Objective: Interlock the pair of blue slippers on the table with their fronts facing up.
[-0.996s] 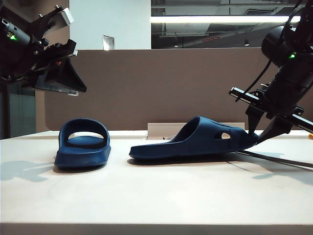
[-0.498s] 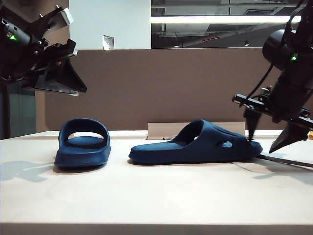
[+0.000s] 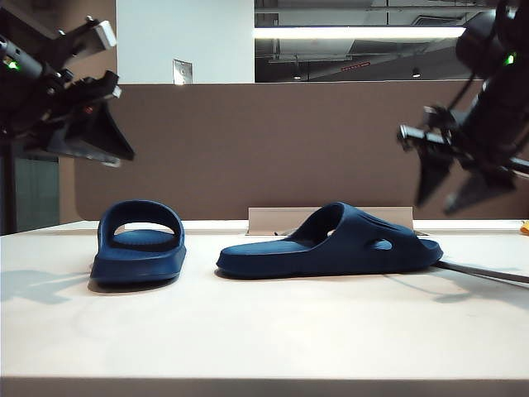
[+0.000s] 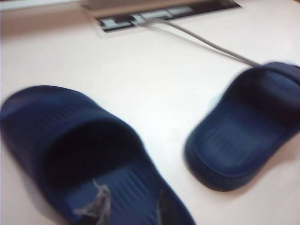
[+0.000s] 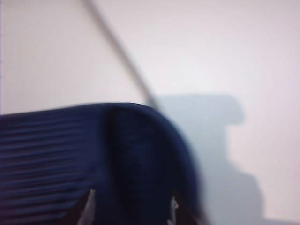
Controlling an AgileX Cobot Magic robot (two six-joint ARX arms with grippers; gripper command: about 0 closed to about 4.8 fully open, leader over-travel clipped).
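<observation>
Two blue slippers lie apart on the table (image 3: 264,331), soles down. The left slipper (image 3: 139,244) shows its strap opening to the exterior view; the right slipper (image 3: 331,244) lies side-on. My left gripper (image 3: 124,155) hangs high over the left slipper, open, its fingertips (image 4: 101,201) apart above that slipper's footbed (image 4: 70,140); the other slipper (image 4: 248,136) lies further off. My right gripper (image 3: 436,207) hovers open above the right slipper's end, touching nothing. In the right wrist view its open tips frame the blurred slipper (image 5: 93,154) below, the gripper (image 5: 131,206) empty.
A brown divider panel (image 3: 273,141) stands behind the table. A metal cable slot (image 3: 281,219) sits at its foot, and a grey cable (image 3: 483,271) runs across the table past the right slipper's end. An orange item shows at the far right edge (image 3: 525,229).
My right gripper opened, let go of the right slipper's raised end and rose clear. That end dropped flat onto the table. The left arm shifted slightly.
</observation>
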